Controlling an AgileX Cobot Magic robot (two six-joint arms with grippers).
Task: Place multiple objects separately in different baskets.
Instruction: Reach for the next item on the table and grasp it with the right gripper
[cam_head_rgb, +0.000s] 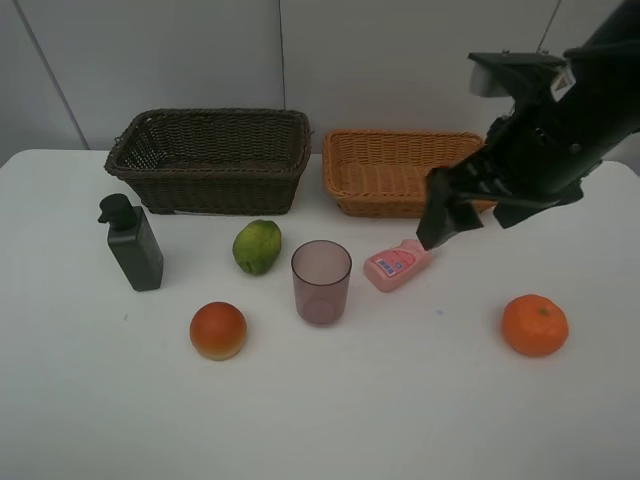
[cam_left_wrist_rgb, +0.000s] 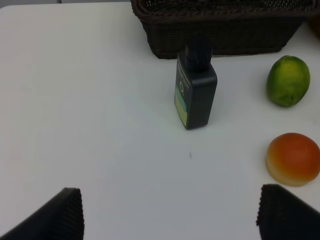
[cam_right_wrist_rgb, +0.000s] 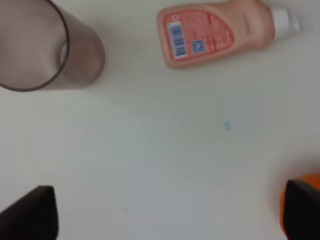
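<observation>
pink bottle (cam_right_wrist_rgb: 215, 32) bore red label, barcode, blue square, writing unreadable | pump bottle (cam_left_wrist_rgb: 196, 90): yellow-green label, unreadable | left claw (cam_left_wrist_rgb: 170, 215), right claw (cam_right_wrist_rgb: 170, 215) stood open, empty

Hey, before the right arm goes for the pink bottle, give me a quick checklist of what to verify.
1. Right gripper open, holding nothing: ok.
2. Pink bottle lying on its side, unobstructed: ok.
3. Purple cup apart from the bottle: ok.
4. Bottle between the right fingers: not ok, it lies ahead of them.
5. Tan basket has room: ok, nothing seen inside.
</observation>
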